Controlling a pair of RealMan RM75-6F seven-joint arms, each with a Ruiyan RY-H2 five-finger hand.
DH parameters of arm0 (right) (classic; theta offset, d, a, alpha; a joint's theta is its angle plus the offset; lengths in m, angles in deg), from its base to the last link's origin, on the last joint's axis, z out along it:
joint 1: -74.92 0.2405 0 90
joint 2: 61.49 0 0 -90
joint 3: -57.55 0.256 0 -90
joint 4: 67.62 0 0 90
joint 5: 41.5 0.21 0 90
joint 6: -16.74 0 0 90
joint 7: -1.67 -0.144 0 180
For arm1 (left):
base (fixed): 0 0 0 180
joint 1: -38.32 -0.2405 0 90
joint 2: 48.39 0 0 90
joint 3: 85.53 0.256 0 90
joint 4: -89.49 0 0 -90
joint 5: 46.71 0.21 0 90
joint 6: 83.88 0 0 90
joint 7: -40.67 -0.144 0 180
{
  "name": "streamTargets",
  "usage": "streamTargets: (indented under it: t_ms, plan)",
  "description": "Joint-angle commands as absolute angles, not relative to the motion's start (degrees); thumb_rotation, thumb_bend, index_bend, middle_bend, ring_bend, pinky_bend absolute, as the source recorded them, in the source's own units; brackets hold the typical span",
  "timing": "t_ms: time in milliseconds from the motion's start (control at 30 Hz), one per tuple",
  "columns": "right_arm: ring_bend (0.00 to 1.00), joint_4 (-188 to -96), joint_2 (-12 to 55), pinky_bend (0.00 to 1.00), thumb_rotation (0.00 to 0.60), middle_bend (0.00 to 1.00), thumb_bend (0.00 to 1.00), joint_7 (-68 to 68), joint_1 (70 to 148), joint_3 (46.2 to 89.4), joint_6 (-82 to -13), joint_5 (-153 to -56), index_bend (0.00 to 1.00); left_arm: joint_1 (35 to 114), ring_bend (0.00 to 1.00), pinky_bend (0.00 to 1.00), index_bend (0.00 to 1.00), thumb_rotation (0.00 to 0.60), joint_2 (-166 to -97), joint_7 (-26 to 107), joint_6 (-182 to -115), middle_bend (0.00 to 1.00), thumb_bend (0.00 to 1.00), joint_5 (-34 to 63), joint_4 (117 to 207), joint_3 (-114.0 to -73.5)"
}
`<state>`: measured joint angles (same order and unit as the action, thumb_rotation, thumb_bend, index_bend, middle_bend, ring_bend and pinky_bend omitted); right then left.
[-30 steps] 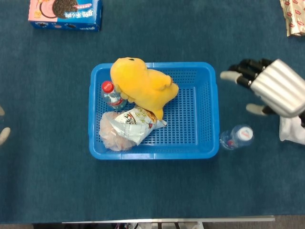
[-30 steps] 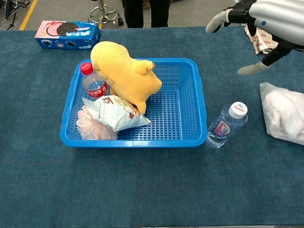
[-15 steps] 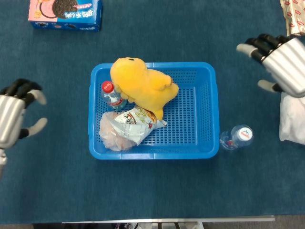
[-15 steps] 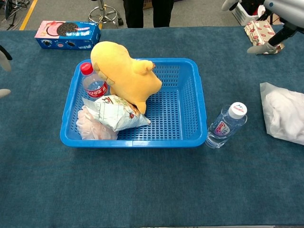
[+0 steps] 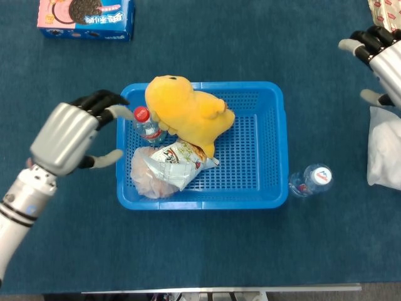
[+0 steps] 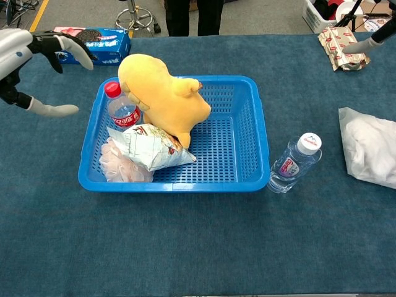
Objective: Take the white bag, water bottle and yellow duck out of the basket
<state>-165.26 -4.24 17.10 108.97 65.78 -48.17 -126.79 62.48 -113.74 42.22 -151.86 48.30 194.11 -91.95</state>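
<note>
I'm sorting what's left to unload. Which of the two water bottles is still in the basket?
The red-capped bottle, standing in the blue basket at its left end beside the yellow duck. The white-capped bottle stands on the table outside the basket's right wall.

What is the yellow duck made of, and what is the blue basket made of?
The yellow duck looks like soft plush fabric: its surface is fuzzy and matte, and its shape is rounded and squashy. The blue basket looks like hard molded plastic: smooth, slightly shiny, with a stiff rim and neat rows of little holes in its walls and floor.
</note>
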Motion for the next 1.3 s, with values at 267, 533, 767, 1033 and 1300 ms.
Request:
streamTargets:
  t_ms: [267,533,767,1033,1300]
  plan:
    - [0.28,-165.6,-5.0,0.53,0.6,0.33,0.0,17.3,108.1,65.7,-48.6,-126.6,0.28,69.4,0.09,0.31,0.3,0.6,-115.6,45.8,-144.2,0.14,0.17,45.2,192.4,-93.4]
    - [0.28,-165.5,-4.9,0.53,0.6,0.33,0.0,17.2,107.5,65.4,-48.7,-126.6,0.28,72.6,0.02,0.26,0.27,0.6,-117.3,46.4,-142.1,0.07,0.17,42.4,189.3,-94.7]
    - [0.28,-164.5,-4.3,0.53,0.6,0.34,0.0,16.3,107.0,65.1,-48.6,-126.5,0.28,74.9,0.0,0.22,0.24,0.6,-117.8,46.8,-139.0,0.01,0.17,40.2,188.1,-94.5]
    - [0.28,-163.3,-3.7,0.53,0.6,0.34,0.0,15.4,106.6,64.9,-48.5,-126.4,0.28,77.9,0.0,0.17,0.13,0.6,-119.0,48.3,-137.3,0.0,0.17,39.3,187.1,-95.3]
    - [0.28,-162.8,-3.4,0.53,0.6,0.35,0.0,14.8,106.2,64.7,-48.7,-126.4,0.28,81.1,0.0,0.16,0.07,0.6,-120.6,47.7,-133.6,0.0,0.17,37.3,185.6,-95.2]
